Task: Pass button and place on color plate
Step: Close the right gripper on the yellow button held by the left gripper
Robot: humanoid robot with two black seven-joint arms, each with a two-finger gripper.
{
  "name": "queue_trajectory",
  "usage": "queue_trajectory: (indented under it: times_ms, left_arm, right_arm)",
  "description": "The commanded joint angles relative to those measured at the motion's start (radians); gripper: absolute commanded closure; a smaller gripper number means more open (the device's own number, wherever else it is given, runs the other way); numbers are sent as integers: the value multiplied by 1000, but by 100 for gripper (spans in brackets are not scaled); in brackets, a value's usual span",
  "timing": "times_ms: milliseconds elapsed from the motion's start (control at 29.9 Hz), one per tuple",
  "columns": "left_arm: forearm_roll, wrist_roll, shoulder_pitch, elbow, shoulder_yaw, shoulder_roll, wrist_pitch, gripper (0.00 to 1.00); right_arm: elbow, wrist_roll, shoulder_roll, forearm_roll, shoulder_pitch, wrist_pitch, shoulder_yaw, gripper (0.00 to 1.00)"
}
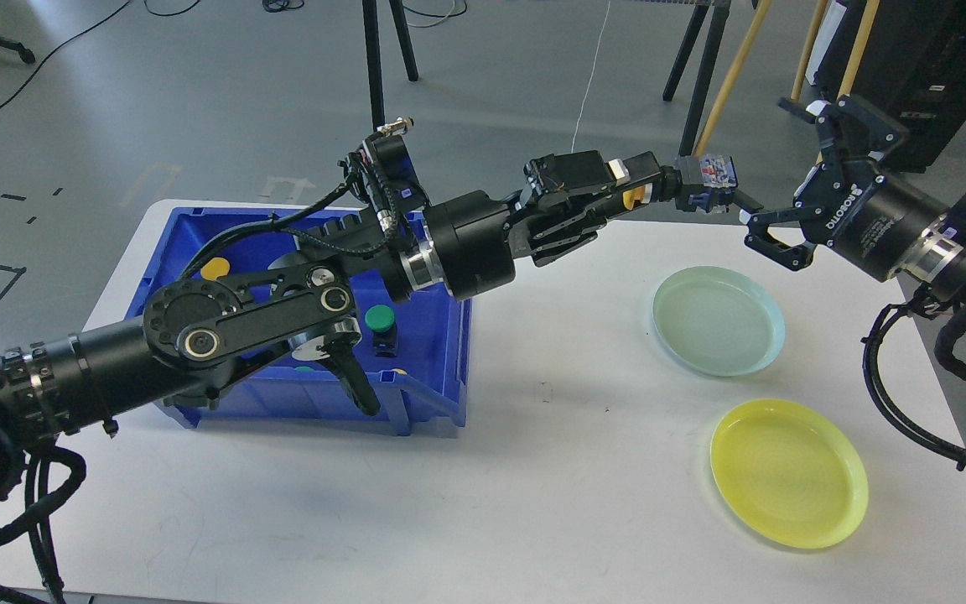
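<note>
My left gripper [624, 190] reaches right above the white table and is shut on a push button [688, 186], held sideways. The button has a yellow cap and a black body with a blue and white label at its far end. My right gripper [770, 168] is open, its fingers spread above and below the button's far end, with the lower finger close to it. I cannot tell whether it touches the button. A yellow plate [787, 472] lies at the front right of the table. A pale green plate [718, 321] lies behind it, below the two grippers.
A blue bin [428, 398] stands on the table's left part, under my left arm. It holds more buttons, among them a green one [380, 319] and a yellow one [215, 269]. Tripod legs and cables stand on the floor beyond the table.
</note>
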Motion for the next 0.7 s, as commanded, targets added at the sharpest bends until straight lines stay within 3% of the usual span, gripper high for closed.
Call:
queue_trajectory:
  times_ms: [0,435,669]
  left_arm:
    - [-2,0,-1,4,0,-5,0,93]
    - [-11,0,-6,26,-3,-13,0,93]
    - [-11,0,-9,26,-3,-14,-1,92]
  right_arm:
    - [73,1,0,-15,-15,0,-10,1]
    - [301,152,-176,-7,-111,0,36,1]
    - [360,149,-216,-15,-137,0,23,1]
